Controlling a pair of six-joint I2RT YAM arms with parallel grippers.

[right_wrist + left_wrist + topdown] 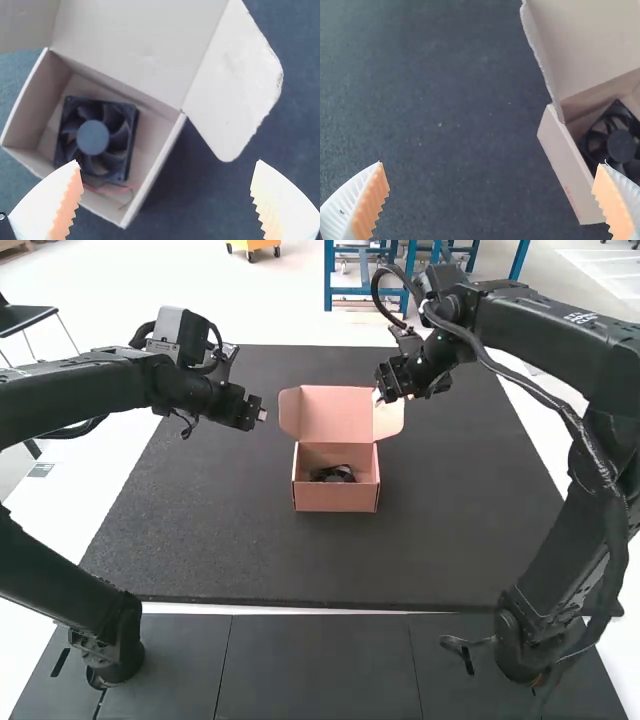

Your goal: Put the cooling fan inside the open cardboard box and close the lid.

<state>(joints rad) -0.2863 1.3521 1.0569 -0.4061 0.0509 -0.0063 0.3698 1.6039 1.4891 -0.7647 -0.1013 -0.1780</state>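
While the cooling fan (95, 137) lies flat inside the cardboard box (335, 495) on the surface (180, 520), its lid (330, 412) stands upright. The left gripper (489, 172) and right gripper (167, 167) flank it, fingers spread, empty.

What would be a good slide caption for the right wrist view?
Cooling fan lies flat in the cardboard box, lid raised; the open right end effector hovers nearby.
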